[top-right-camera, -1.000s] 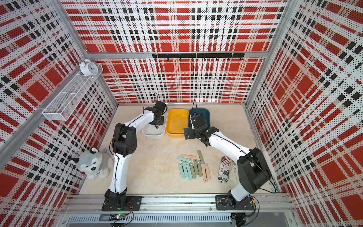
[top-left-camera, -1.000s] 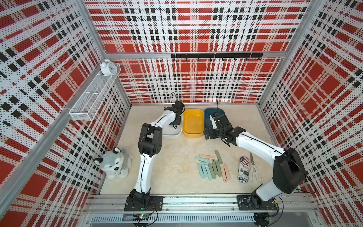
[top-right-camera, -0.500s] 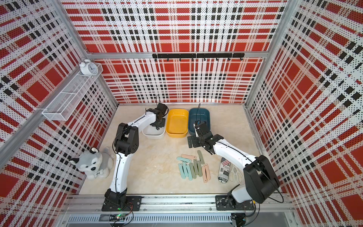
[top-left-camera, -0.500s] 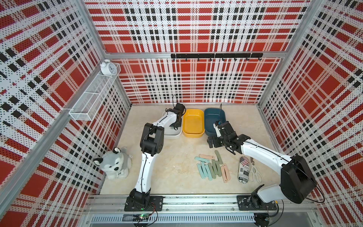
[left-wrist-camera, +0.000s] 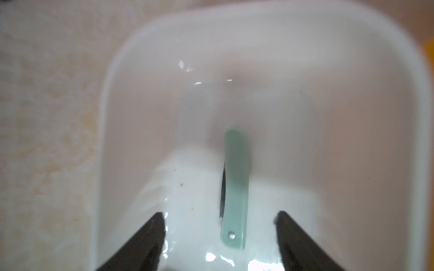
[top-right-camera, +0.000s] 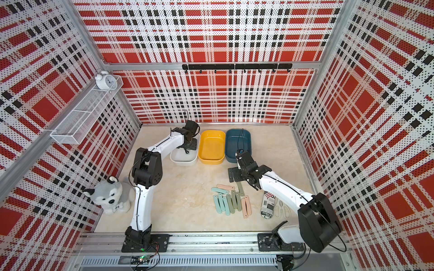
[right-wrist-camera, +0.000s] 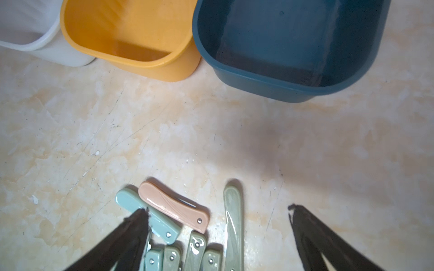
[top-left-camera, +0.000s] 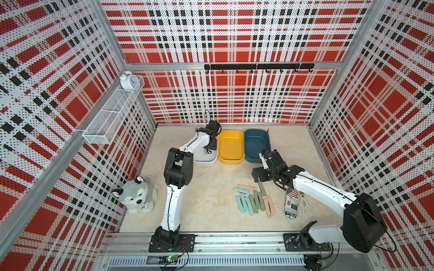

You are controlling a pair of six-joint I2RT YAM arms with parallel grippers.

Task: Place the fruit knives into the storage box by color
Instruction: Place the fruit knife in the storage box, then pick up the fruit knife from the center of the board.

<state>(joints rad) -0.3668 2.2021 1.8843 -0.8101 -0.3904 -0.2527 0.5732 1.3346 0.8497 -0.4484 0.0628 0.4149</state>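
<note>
Several fruit knives [top-left-camera: 253, 201] [top-right-camera: 231, 201], mint-teal, sage green and peach-pink, lie in a close group on the table. One mint-teal knife [left-wrist-camera: 234, 187] lies loose on the floor of the white storage box [left-wrist-camera: 141, 117] [top-left-camera: 206, 162]. My left gripper [left-wrist-camera: 219, 213] [top-left-camera: 209, 146] hangs open just above it. A yellow box [top-left-camera: 231, 160] and a blue box [top-left-camera: 256, 160] stand beside the white one, and no knife shows in either. My right gripper [right-wrist-camera: 218, 208] [top-left-camera: 259, 174] is open and empty over the far end of the group, above a pink knife [right-wrist-camera: 173, 206] and a sage knife [right-wrist-camera: 232, 223].
A newspaper-print cylinder [top-left-camera: 292, 204] and white-handled scissors [top-left-camera: 305, 208] lie right of the knives, under the right arm. A husky plush [top-left-camera: 136, 198] sits at the left wall. A wire shelf [top-left-camera: 112, 112] with an alarm clock hangs on that wall.
My left gripper has opened over the white box and let go of the mint-teal knife. My right arm has drawn back from the blue box to the knives.
</note>
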